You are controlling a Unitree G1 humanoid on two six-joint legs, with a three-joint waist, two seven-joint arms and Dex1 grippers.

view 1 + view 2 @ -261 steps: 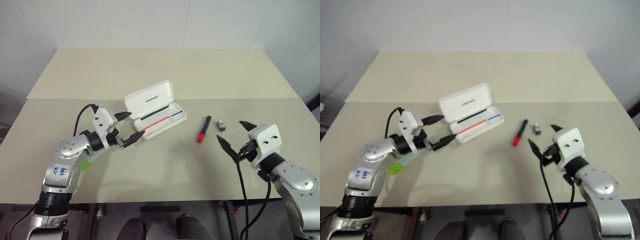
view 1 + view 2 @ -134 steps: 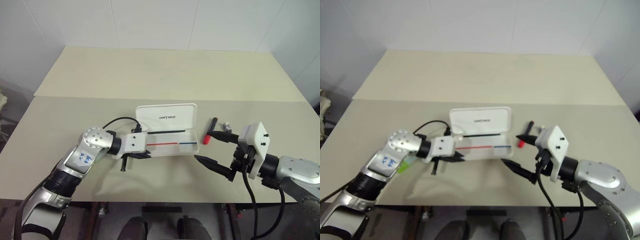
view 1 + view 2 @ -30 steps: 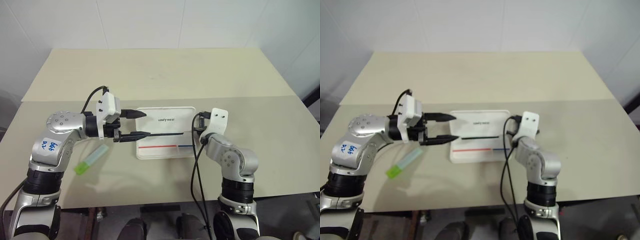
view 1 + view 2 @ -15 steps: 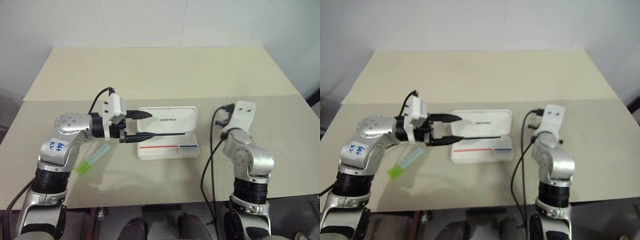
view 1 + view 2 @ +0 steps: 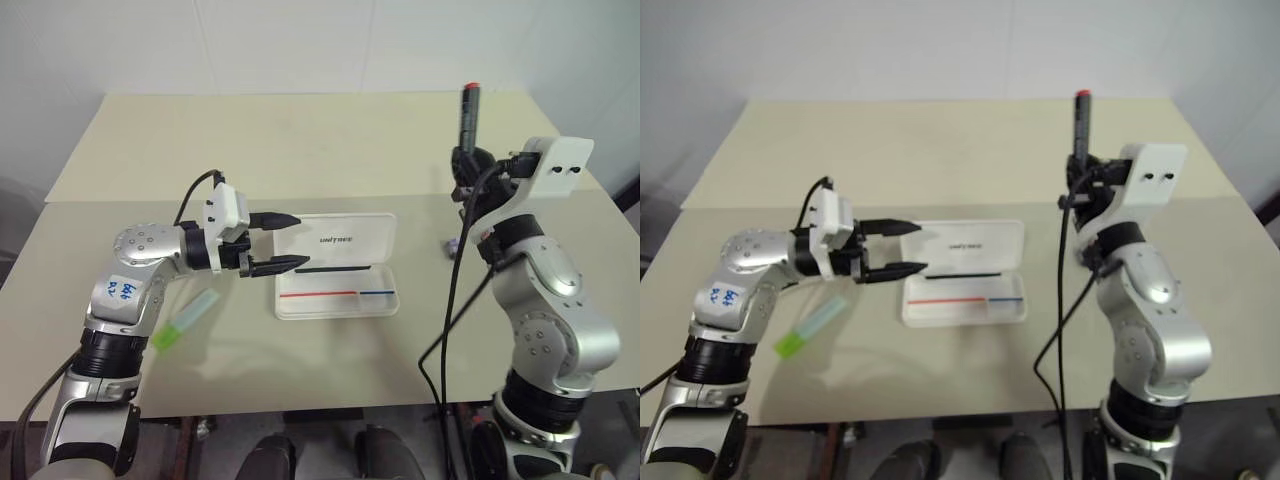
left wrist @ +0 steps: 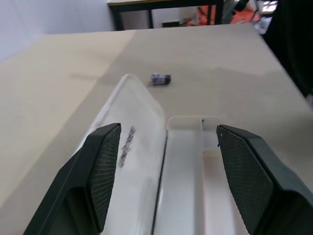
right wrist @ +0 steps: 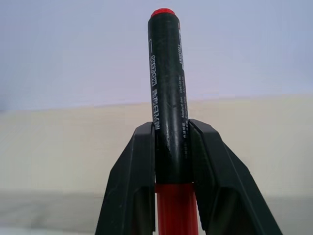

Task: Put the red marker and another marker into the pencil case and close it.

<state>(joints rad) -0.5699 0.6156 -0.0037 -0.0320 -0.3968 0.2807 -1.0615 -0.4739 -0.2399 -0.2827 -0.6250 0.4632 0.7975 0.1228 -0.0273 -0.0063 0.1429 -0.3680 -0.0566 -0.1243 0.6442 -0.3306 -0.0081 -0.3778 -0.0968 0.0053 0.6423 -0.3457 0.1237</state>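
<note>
Two robot arms work over a beige table (image 5: 330,140), where a white pencil case (image 5: 336,265) lies open near the middle, its lid laid back flat and a thin red-and-blue stripe running along the tray. The right gripper (image 5: 466,160) is raised well above the table to the right of the case, its two black fingers (image 7: 137,176) clamped tight on the red marker (image 7: 166,93), which stands almost upright with a small red tip at the top; in the wrist view the red part of the barrel sits below the fingers' grip. The left gripper (image 5: 288,241) is held level at the case's left end, its fingers spread wide with nothing between them, one tip over the edge of the lid and the other near the tray's corner; whether either tip touches the plastic is hard to say from here. On the table, nearer the robot than the left arm and apart from the case, lies the lime-green marker (image 5: 184,320), angled across the surface. A small dark object (image 6: 160,79), too small to identify, rests on the table to the right of the case.
</note>
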